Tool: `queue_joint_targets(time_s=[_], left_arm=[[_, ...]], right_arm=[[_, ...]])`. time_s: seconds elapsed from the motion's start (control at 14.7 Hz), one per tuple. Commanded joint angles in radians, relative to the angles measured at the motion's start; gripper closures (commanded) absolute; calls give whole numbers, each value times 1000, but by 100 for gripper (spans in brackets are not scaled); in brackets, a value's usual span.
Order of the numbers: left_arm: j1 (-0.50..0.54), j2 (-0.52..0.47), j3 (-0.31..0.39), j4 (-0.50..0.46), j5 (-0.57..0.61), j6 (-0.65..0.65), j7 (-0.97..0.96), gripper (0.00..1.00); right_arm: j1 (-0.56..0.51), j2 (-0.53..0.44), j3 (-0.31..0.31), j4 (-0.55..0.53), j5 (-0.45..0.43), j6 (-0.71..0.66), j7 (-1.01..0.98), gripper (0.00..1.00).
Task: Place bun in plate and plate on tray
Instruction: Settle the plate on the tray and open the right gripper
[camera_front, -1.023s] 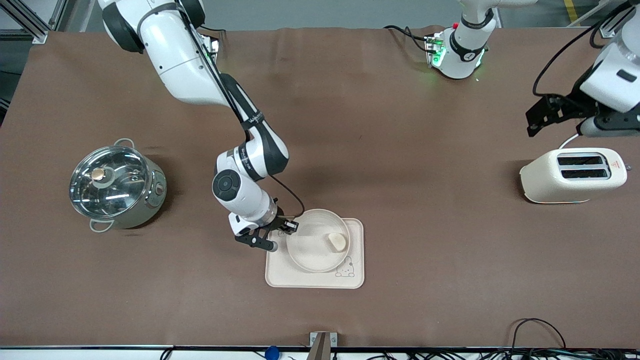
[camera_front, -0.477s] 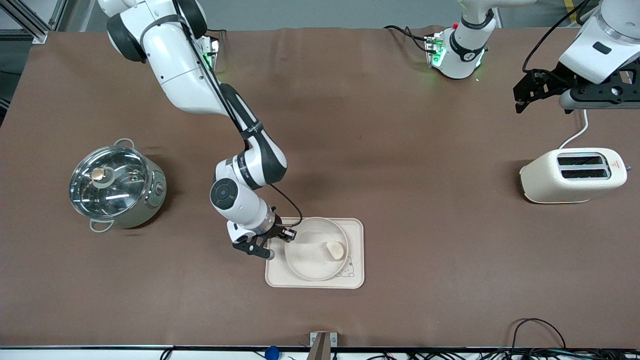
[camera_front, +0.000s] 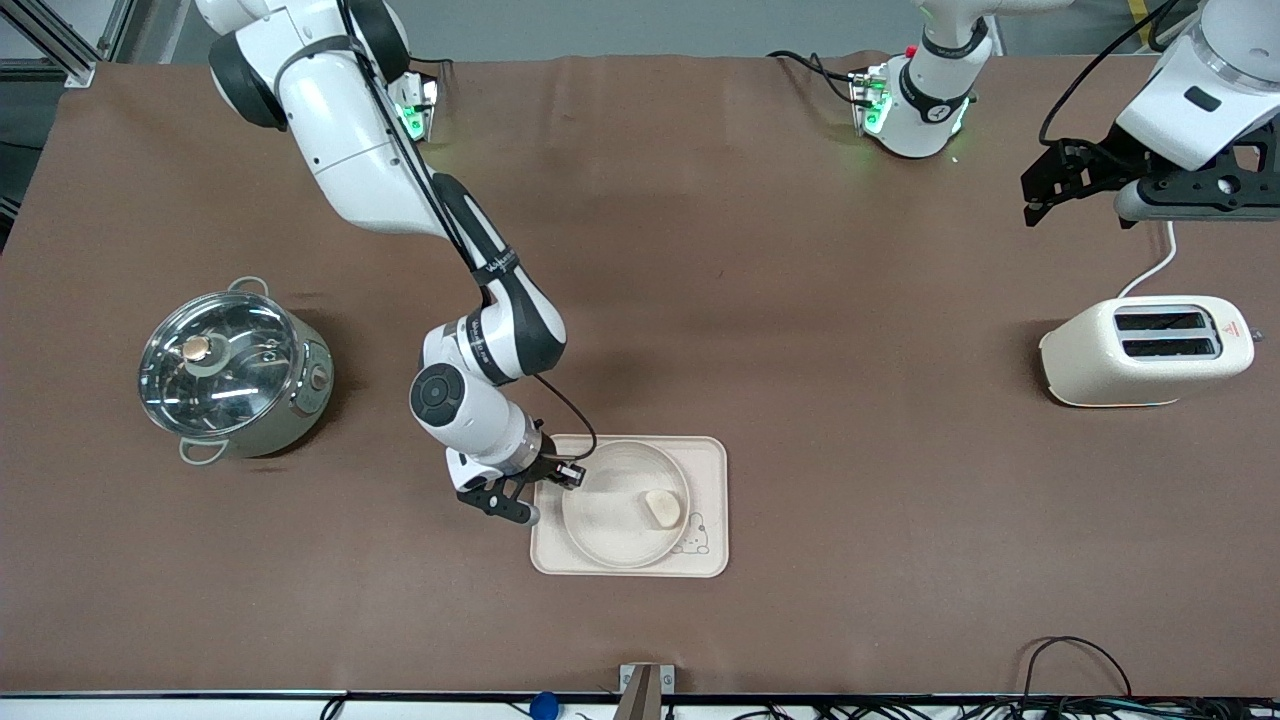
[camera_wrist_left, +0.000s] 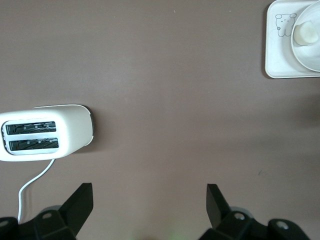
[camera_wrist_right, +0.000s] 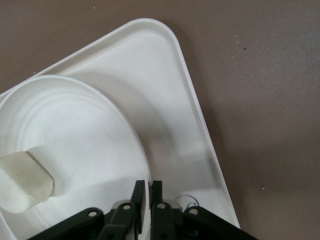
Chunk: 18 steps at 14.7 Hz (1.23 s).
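The round cream plate (camera_front: 605, 520) lies over the rectangular tray (camera_front: 640, 568) with the rabbit drawing. The pale bun (camera_front: 662, 508) lies in the plate, on the side toward the left arm's end. My right gripper (camera_front: 569, 477) is shut on the plate's rim at the side toward the right arm's end. The right wrist view shows its fingers (camera_wrist_right: 149, 192) pinching the rim of the plate (camera_wrist_right: 75, 130), with the bun (camera_wrist_right: 22, 182) and the tray (camera_wrist_right: 165, 90). My left gripper (camera_front: 1040, 195) is open and empty, up over the table near the toaster; its own view shows its jaws (camera_wrist_left: 148, 200) wide apart.
A cream toaster (camera_front: 1145, 350) with a white cord stands at the left arm's end and shows in the left wrist view (camera_wrist_left: 45, 132). A steel pot with a glass lid (camera_front: 232, 372) stands at the right arm's end. Cables lie along the front edge.
My right gripper has drawn the plate with the bun nearer the front camera, down over the tray's middle. My left arm has moved away from the toaster toward its base.
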Motion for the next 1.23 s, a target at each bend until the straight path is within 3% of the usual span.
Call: queue_joint_targets(time_s=[0.0,0.48,0.61,0.75,0.95,1.16], left_arm=[[16,32,0,37,-8,-6,21,0],[17,47,3,62,0,-3,7,0],[16,56,4,69,0,-1,3,0],[16,58,4,74,0,-1,1,0],[14,61,4,83,0,-1,3,0],[16,61,4,88,0,-1,4,0]], right_arm=[[-1,13,13,22,12,0,3,58],[2,-58,10,13,-5,-19,-3,44],[-4,-128,0,-37,-6,-39,0,28],[-22,-208,-12,-109,-6,-40,-2,2],[-24,-338,-58,-208,-10,-77,-5,0],[-24,-467,-148,-228,-77,-315,-65,0]])
